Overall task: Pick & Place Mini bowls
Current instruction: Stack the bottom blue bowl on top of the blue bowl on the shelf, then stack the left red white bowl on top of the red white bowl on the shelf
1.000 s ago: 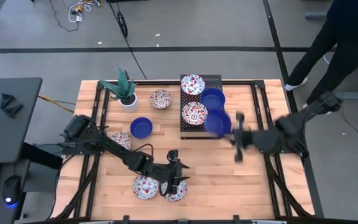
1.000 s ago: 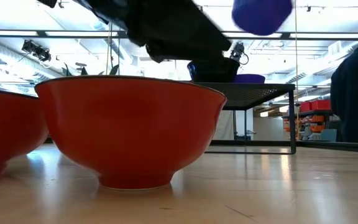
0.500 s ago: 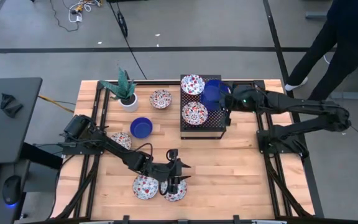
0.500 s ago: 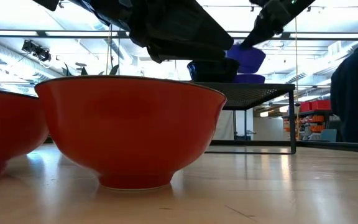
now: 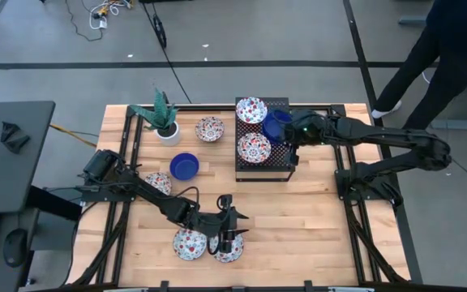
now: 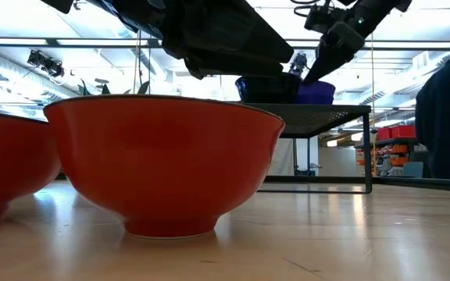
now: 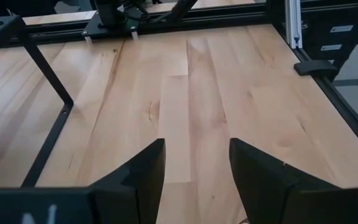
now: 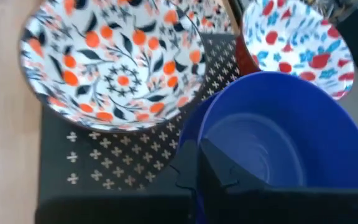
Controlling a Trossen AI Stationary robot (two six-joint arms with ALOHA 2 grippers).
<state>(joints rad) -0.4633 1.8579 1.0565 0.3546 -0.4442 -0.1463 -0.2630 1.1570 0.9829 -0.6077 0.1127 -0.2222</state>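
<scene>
Wooden slats make up the table (image 5: 298, 219); on its far side a black perforated metal rack (image 5: 262, 166) carries bowls. Over it the right gripper (image 5: 289, 139) pinches the solid cobalt blue mini bowl (image 8: 278, 137) by its rim, beside two floral ones. Near the front, the left gripper (image 7: 194, 165) hangs spread, holding nothing.

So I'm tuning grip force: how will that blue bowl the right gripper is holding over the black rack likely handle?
The blue bowl looks glazed and glossy, so probably rigid, slippery and chip-prone. The right gripper pinches only its rim, so it may tilt or swing in the grip. Set into another blue bowl on the perforated black rack, it should nest steadily, though it could knock the patterned bowl beside it.
</scene>
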